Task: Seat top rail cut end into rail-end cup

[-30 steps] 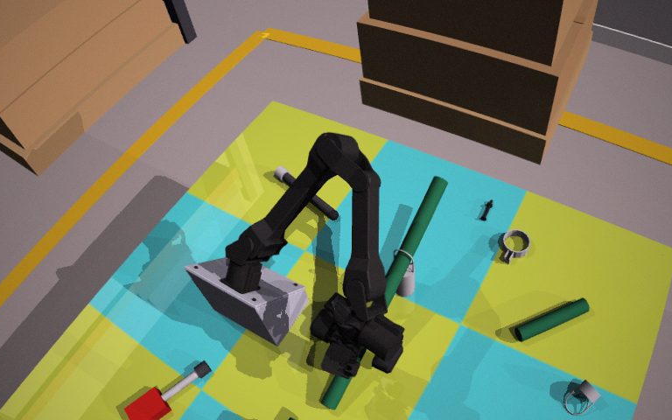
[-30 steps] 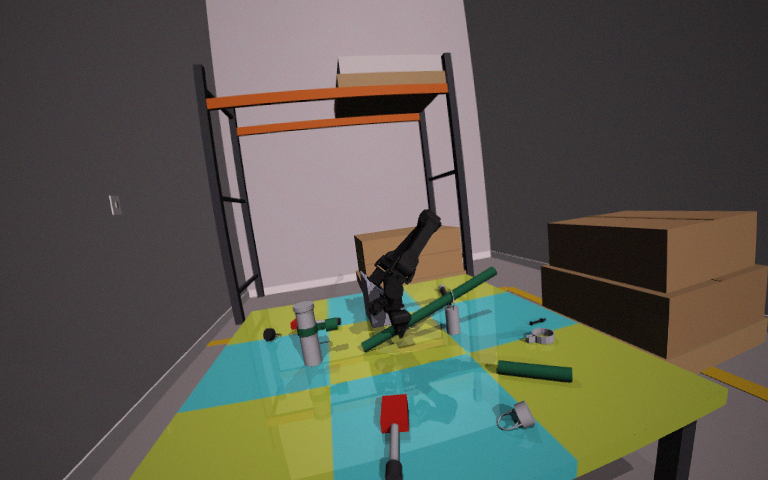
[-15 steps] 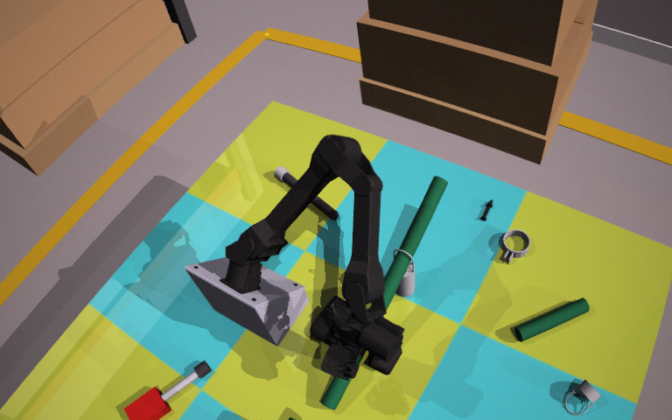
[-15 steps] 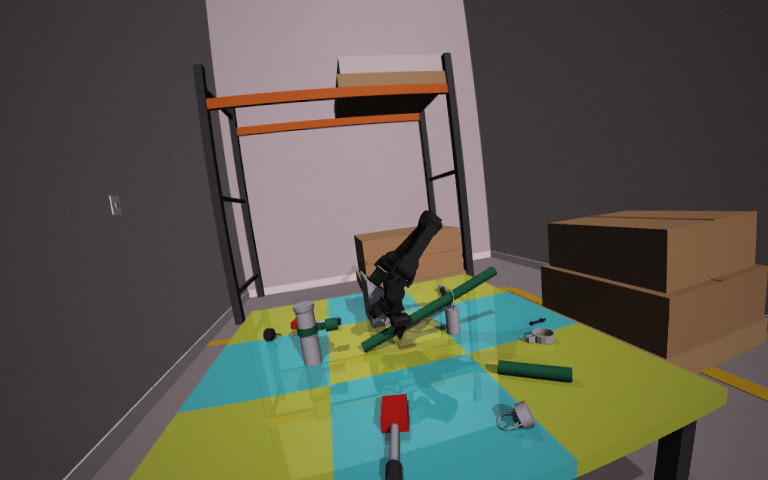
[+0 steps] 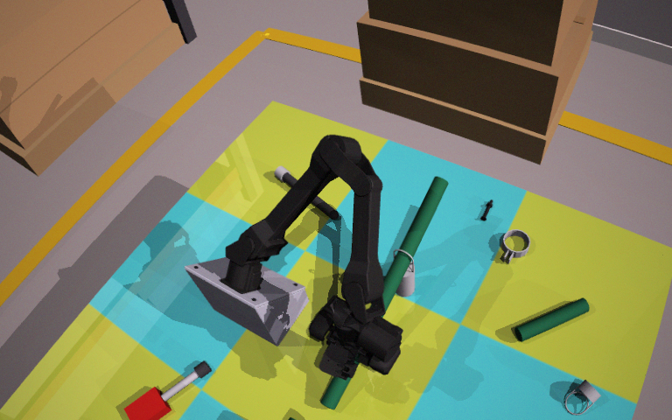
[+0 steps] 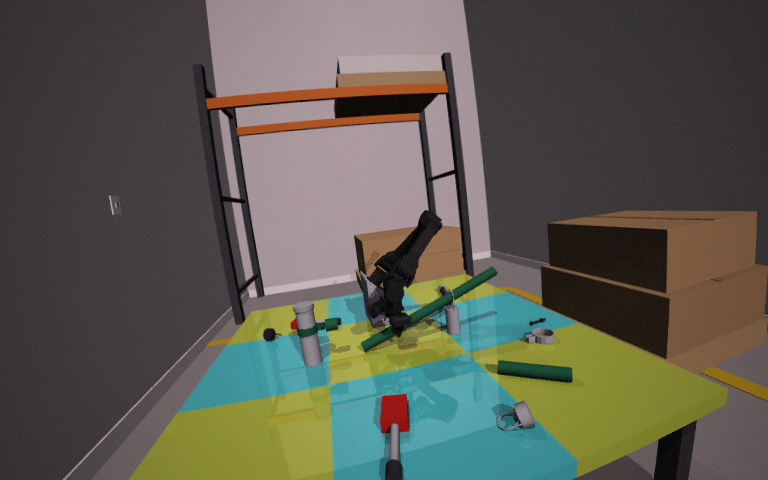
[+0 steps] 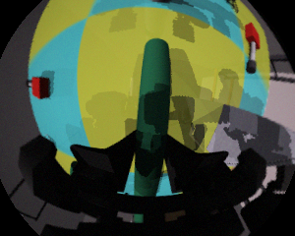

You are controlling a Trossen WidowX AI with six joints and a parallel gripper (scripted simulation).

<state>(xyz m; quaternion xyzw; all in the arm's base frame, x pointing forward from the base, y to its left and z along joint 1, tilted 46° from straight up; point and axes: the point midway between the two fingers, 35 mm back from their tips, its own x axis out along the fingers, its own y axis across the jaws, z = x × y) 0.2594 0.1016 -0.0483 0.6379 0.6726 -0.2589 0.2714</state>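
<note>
ok so quick status. jaws [image 5: 353,359] [image 6: 398,330] are clenched on the long green rail [image 5: 423,213] [image 6: 471,285] [image 7: 154,74], one finger each side of it, gripping nearer the low end w/ a bit of rail sticking out past them. rail's on a slant, high end up beyond the loop cap [image 5: 411,262] [image 6: 453,297], and it goes thru the loop, so that's the one holder w/ smth in it rn. loop cap sits on top of the short grey post [image 5: 406,283] [image 6: 452,321], which is upright on the bench [image 5: 615,260] [image 6: 644,380] [image 7: 103,64].

the green rail-end cup [image 6: 333,324] hangs off the side of the big post [image 6: 311,347], on the green brace band [image 6: 306,331]. band is in the upper part of the post, a bit under the post cap [image 6: 303,308]. rail's low end is apart from the cup, so not seated yet. can't tell what the cup's inside looks like from the ext view tbh, too small.

other bits on the bench: spare loop cap [image 5: 587,391] [image 6: 522,415] lying on its side, short green tube [image 5: 552,319] [image 6: 534,371], loose grey clamp ring [image 5: 528,243] [image 6: 549,336] w/ a little black bolt [image 5: 486,209] [image 6: 537,321] near it.
</note>
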